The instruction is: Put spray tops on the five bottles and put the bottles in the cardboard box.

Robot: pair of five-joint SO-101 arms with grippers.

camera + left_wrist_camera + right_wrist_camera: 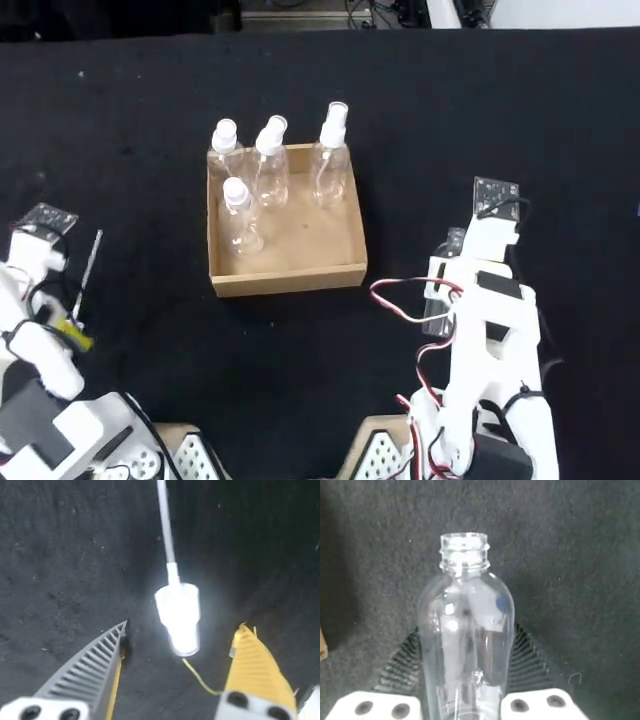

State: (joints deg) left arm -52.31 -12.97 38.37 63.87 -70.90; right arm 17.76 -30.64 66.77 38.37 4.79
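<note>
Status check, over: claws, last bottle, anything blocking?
Left claw open astride loose spray top on table. Right claw shut on uncapped bottle. Four capped bottles in cardboard box. Nothing blocking seen.

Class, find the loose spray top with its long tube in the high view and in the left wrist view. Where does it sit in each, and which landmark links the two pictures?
High view: the spray top lies on the black table near the left edge, left of the cardboard box.
Left wrist view: the spray top is mid-picture, between the open fingers of the left gripper.
Shared landmark: that gripper's yellow finger, beside the top in both.
</note>
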